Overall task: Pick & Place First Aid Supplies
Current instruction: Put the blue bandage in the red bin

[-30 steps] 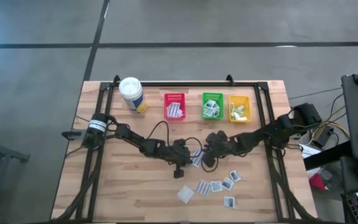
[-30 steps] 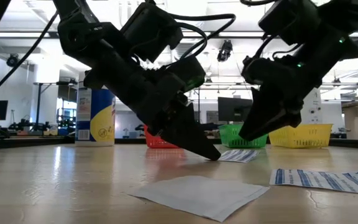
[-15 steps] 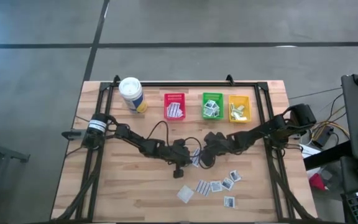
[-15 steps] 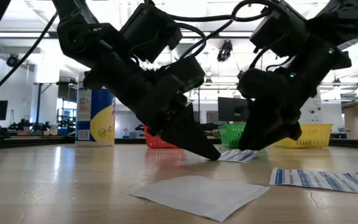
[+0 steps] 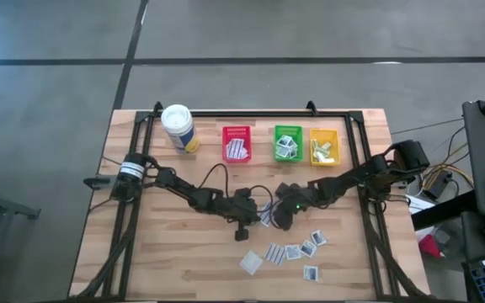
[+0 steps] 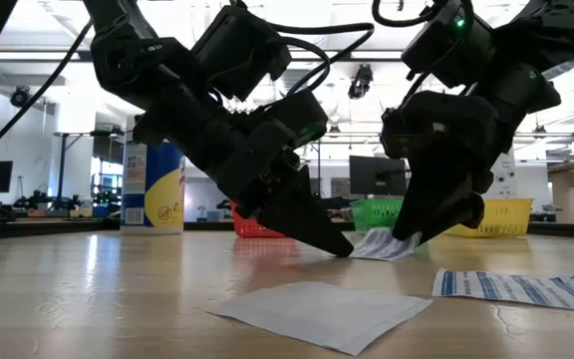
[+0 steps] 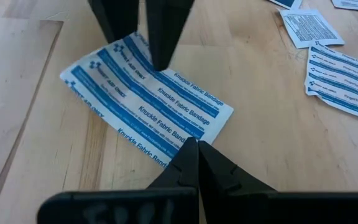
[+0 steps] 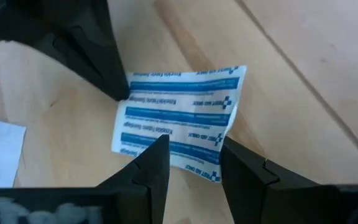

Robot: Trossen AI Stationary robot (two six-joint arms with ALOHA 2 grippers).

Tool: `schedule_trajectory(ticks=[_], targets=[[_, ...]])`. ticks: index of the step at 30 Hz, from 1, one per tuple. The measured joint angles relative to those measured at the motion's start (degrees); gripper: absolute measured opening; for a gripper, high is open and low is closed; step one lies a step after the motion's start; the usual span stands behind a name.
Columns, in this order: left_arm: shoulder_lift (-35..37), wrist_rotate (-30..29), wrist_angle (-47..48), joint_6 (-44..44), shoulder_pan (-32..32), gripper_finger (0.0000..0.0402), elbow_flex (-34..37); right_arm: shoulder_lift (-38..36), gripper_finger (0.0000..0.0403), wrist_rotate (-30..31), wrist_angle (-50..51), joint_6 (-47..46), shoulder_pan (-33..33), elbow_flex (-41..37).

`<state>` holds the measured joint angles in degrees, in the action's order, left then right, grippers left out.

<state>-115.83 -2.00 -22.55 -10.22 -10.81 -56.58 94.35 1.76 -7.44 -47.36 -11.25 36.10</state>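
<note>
While both arms converge on the middle of the tabletop (image 5: 167,252), the blue-striped knuckle bandage packet (image 7: 146,101) lies flat on the wood between them. Oblong; its printed stripes run along its long axis. In the high view that axis runs obliquely across the tabletop, the packet (image 5: 266,214) showing between the two tools. Left tool (image 7: 194,149): fingers pressed together, tip touching one short edge of the packet, pinning it. Right tool (image 8: 192,163): fingers spread, straddling the opposite edge of the packet (image 8: 178,121); that edge looks slightly lifted in the low view (image 6: 379,245). Other loose packets (image 5: 291,252) lie nearer the front edge. Red bin (image 5: 236,144), green bin (image 5: 287,143) and yellow bin (image 5: 324,146) stand at the back.
</note>
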Motion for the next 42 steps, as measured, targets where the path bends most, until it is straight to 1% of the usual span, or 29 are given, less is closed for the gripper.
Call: schedule_trajectory(ticks=[3, 6, 14, 16, 23, 29, 38, 42], targets=[[0.0, 0.0, 0.0, 0.0, 0.0, 0.0, 0.0, 0.0, 0.012, -0.1, -0.3, 0.86, 0.15, 0.0], [-0.01, 0.01, -0.01, 0.38, 0.0, 0.0, 0.0, 0.0, 0.0103, 0.12, -0.29, 1.21, 0.26, -0.02], [0.56, 0.0, 0.17, 0.66, 0.02, 0.0, 0.1, -0.01, 0.0023, 0.8, -0.39, 3.71, 0.26, 0.0], [1.18, -0.01, 0.6, 0.45, 0.02, 0.0, 0.16, -0.09, 0.0012, 0.81, -0.47, 4.2, 0.26, 0.0], [3.99, 0.09, 1.42, 0.39, 0.02, 0.0, 1.01, -0.48, 0.0008, 1.09, 0.5, 5.37, 0.08, -0.02], [7.45, 0.09, 1.24, 0.5, 0.03, 0.0, 3.28, -3.03, 0.0008, 1.18, 2.37, 7.32, -0.9, -0.04], [14.82, 0.04, 1.15, 2.15, 0.31, 0.0, 5.6, -6.47, 0.0008, 1.46, 2.1, 13.42, -5.28, 0.0], [17.06, 0.02, 1.16, 2.38, 0.37, 0.0, 5.62, -7.16, 0.0008, 4.34, 2.05, 15.77, -7.68, 0.0]])
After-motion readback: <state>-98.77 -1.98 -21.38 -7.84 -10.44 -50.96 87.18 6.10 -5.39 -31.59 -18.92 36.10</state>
